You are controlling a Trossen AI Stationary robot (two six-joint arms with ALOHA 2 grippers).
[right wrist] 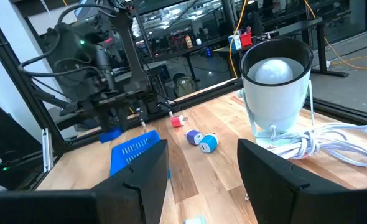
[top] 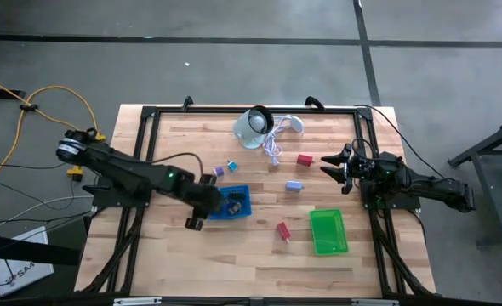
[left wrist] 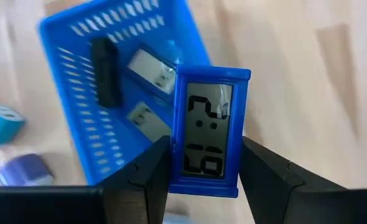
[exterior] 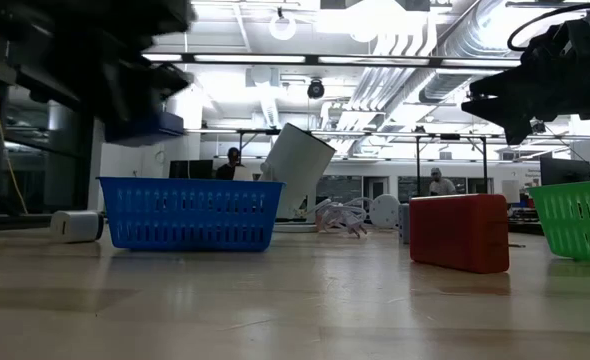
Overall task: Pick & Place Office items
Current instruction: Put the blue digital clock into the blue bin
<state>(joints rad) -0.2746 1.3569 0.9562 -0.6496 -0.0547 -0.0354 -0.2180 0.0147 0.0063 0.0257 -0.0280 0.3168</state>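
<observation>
My left gripper [left wrist: 203, 177] is shut on a small blue clock with a grey display [left wrist: 207, 127]. It hangs over the near left edge of the blue mesh basket [top: 235, 204] [left wrist: 118, 74]. Inside the basket lie a dark rectangle [left wrist: 106, 71] and two more display pieces [left wrist: 149, 65]. On the table lie two red blocks [top: 304, 159] [top: 282, 229], a pale blue block [top: 294, 185], a purple bit [top: 219, 171] and a blue bit [top: 231, 165]. My right gripper [top: 332, 163] [right wrist: 202, 168] hangs open near the table's right edge. My left gripper pinches the blue clock between its two fingers, one on each long side near the clock's lower end [left wrist: 174, 180]. The fingers come slanting down from the table's left. The clock sticks out ahead of the fingers, lifted clear above the basket [exterior: 145, 125].
A white round device [top: 253, 126] [right wrist: 277, 87] with its white cable [top: 273, 150] lies at the far middle. The green mesh basket [top: 328, 231] [exterior: 580, 220] stands near right. A black frame runs along the table's edges [top: 149, 115]. Bare wood shows along the near edge.
</observation>
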